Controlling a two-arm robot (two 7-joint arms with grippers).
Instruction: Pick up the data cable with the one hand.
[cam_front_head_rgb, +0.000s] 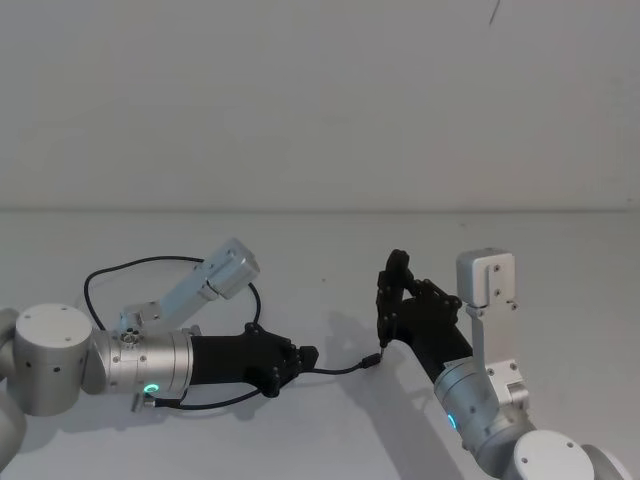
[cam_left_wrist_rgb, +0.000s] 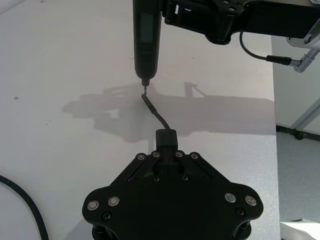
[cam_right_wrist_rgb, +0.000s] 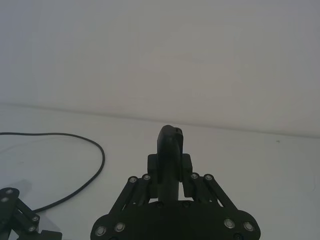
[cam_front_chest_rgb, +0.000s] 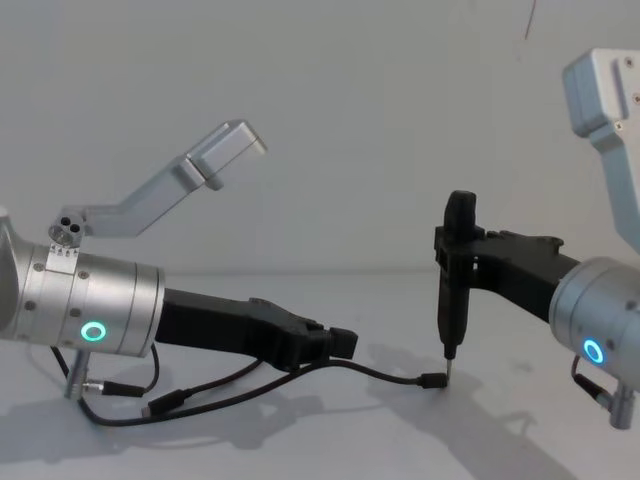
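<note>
Two arms are working over the table (cam_front_head_rgb: 330, 250). Left gripper (cam_front_head_rgb: 305, 356), low and reaching fwd, is clamping narrow on the cable (cam_front_chest_rgb: 385, 374) near one plug end; short free end is running out to the plug (cam_front_chest_rgb: 432, 380) beside the pen tool (cam_front_chest_rgb: 456, 285). Right gripper (cam_right_wrist_rgb: 170, 150) is holding that tool upright, tip just above the plug. Grasp looks done; lift is begun, since the cable's held end is apparently off the table. Cable's far loop (cam_front_head_rgb: 110, 275) is passing behind the left arm, partly hidden. Finger-to-cable contact is hard to make out; wrist cam is showing it best (cam_left_wrist_rgb: 166, 139).
</note>
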